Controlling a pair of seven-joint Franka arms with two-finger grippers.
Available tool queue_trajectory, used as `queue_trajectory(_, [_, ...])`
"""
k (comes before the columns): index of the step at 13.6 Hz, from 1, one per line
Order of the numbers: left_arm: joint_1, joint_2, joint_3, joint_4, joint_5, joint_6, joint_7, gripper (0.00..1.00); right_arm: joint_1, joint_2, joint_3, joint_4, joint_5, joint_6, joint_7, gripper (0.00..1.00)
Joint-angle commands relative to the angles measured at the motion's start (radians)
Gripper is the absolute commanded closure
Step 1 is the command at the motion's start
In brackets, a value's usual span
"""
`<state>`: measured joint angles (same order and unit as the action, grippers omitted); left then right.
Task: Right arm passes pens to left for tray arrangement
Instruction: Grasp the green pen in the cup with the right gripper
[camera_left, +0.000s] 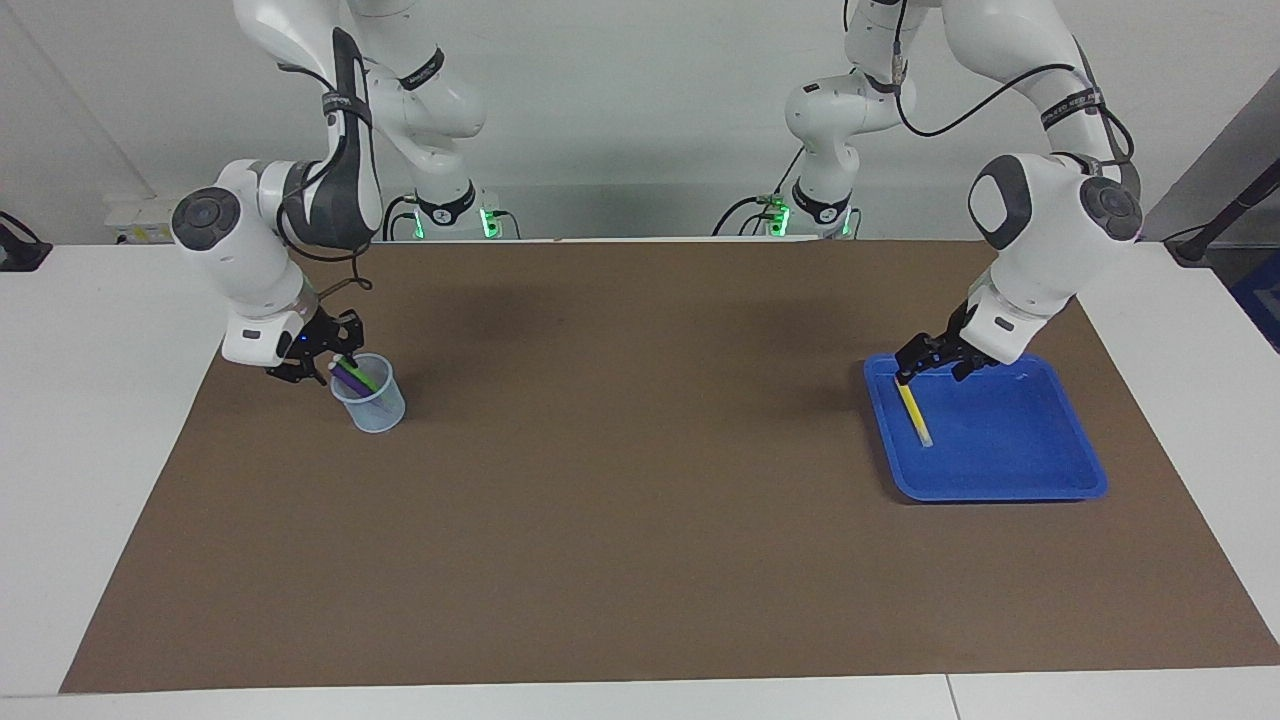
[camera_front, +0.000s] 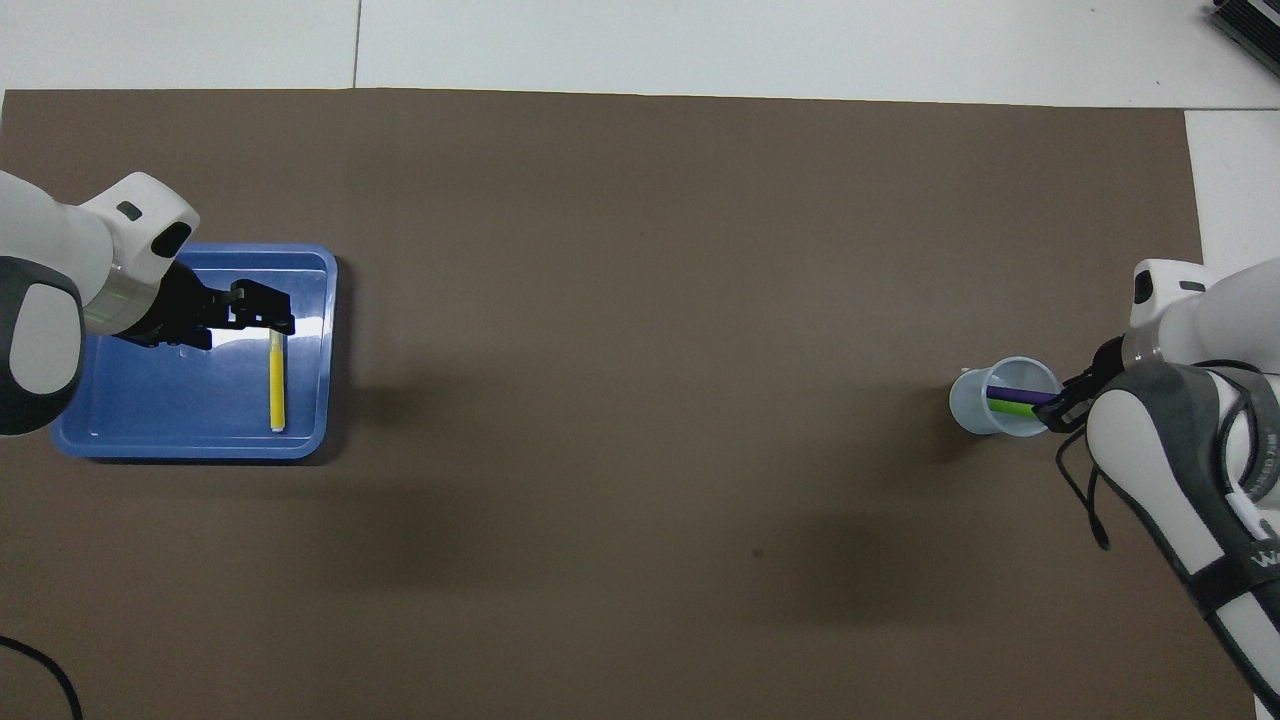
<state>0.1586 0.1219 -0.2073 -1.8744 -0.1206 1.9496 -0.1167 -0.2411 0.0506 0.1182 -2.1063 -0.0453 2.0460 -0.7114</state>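
One down, two to go: the yellow pen (camera_left: 913, 412) lies in the tray (camera_left: 1040, 470) at the left arm's end of the desk (camera_left: 620, 520); left gripper (camera_left: 928, 362) over it, jaws apart; green pen (camera_left: 363, 377) and purple pen (camera_left: 347, 374) sit in the cup (camera_left: 372, 400); right gripper (camera_left: 322, 352) at its rim, jaws maybe closing, can't tell.

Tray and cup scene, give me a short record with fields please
tray: toward the left arm's end
yellow pen: flat in tray, not held
cup: toward the right arm's end
green pen: in cup
purple pen: in cup
left tool: open, over tray by yellow pen's end
right tool: at cup rim by pen tops
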Motion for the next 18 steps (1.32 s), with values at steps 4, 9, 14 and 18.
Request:
queue_trajectory(4, [-0.051,-0.022,0.009,-0.012,-0.013,-0.017,-0.081,0.00,-0.026,-0.017,0.008,-0.040,-0.016,0.026,-0.019,0.74])
queue_trajectory(9, [-0.054,-0.022,0.008,-0.014,-0.013,-0.020,-0.084,0.00,-0.014,-0.012,0.009,-0.020,0.001,-0.003,-0.010,1.00])
queue_trajectory(14, [-0.068,-0.028,0.008,-0.012,-0.013,-0.021,-0.112,0.00,-0.010,-0.012,0.015,0.011,0.002,-0.053,-0.008,1.00])
queue_trajectory(18, [-0.074,-0.031,0.008,-0.012,-0.013,-0.023,-0.139,0.00,0.023,-0.017,0.017,0.126,0.039,-0.214,-0.006,1.00])
